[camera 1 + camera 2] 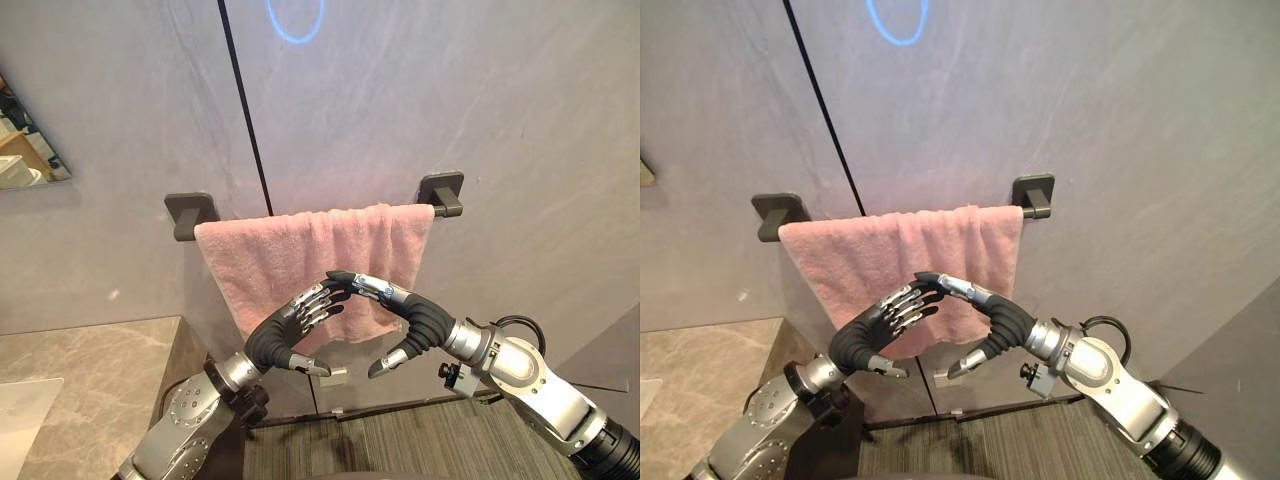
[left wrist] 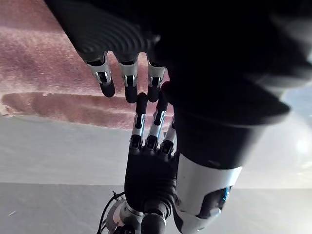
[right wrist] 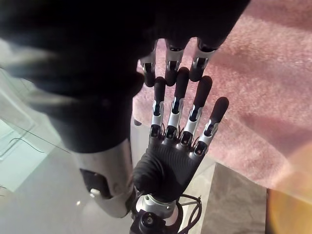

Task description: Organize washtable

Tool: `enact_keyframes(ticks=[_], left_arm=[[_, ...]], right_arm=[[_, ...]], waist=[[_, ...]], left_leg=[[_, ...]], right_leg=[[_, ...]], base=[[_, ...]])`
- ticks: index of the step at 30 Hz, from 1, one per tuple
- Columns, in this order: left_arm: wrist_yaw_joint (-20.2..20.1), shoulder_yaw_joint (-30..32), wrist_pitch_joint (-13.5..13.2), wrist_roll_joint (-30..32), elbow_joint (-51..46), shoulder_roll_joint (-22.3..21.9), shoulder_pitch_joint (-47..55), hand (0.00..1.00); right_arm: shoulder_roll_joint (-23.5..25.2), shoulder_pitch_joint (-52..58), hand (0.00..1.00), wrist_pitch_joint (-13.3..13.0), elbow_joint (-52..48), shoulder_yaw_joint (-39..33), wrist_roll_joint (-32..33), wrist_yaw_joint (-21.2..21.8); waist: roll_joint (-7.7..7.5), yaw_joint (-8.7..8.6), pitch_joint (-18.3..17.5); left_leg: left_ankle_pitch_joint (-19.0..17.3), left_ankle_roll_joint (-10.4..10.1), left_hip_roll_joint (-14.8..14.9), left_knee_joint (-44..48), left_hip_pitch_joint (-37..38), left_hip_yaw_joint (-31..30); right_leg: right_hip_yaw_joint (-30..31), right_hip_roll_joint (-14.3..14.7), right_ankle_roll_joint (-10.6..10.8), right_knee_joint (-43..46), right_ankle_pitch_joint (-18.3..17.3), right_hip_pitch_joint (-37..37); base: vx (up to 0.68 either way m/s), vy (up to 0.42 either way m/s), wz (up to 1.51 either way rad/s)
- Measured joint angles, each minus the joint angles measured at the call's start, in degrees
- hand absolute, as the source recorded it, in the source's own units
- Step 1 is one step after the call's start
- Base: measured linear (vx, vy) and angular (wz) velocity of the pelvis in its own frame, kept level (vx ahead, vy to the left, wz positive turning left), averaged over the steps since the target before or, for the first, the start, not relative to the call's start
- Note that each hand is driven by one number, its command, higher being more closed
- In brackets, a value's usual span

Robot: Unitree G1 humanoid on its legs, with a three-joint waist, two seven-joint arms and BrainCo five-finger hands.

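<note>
A pink towel [image 1: 300, 250] hangs spread over a dark bar between two dark wall brackets [image 1: 190, 213] [image 1: 443, 192] on the grey wall. Both hands are raised in front of its lower half. My left hand [image 1: 280, 335] and my right hand [image 1: 410, 315] point toward each other, fingers straight, with their fingertips meeting in front of the towel's bottom edge. Both are open and hold nothing. The left wrist view has the right hand [image 2: 151, 170] facing its own fingers [image 2: 126, 83], with the towel [image 2: 48, 73] behind. In the right wrist view the left hand [image 3: 170, 161] lies against the towel [image 3: 263, 122].
A marble countertop [image 1: 90, 390] with a white basin edge [image 1: 20, 410] lies at the lower left. A mirror's edge [image 1: 25, 150] shows on the left wall. Dark carpet [image 1: 420, 440] covers the floor below the towel. A black vertical seam [image 1: 245, 100] runs down the wall.
</note>
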Motion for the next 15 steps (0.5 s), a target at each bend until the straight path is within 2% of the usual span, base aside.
enact_keyframes(ticks=[6, 15], left_arm=[[-0.1, 0.0, 0.6, 2.0, 3.8, -1.0, -0.7, 0.00], [4.8, 1.5, 1.7, 9.7, 15.2, -15.1, -2.4, 0.00]], right_arm=[[0.9, -1.2, 0.00, -0.1, 3.9, 2.7, -1.6, -0.1], [15.1, -0.9, 0.00, 0.4, 17.0, 0.9, -9.7, -1.9]], waist=[[-0.03, 0.28, 0.2], [0.04, 1.47, 0.5]], left_leg=[[0.0, 0.0, -0.1, 0.0, -0.9, 0.0], [0.4, 0.1, -0.1, -0.1, -3.9, -1.0]], right_leg=[[-0.1, -0.1, 0.0, 0.1, 0.0, -0.9], [-0.8, -0.1, -0.2, 0.1, 0.1, -3.6]], base=[[0.00, 0.000, 0.00], [-0.01, -0.017, 0.04]])
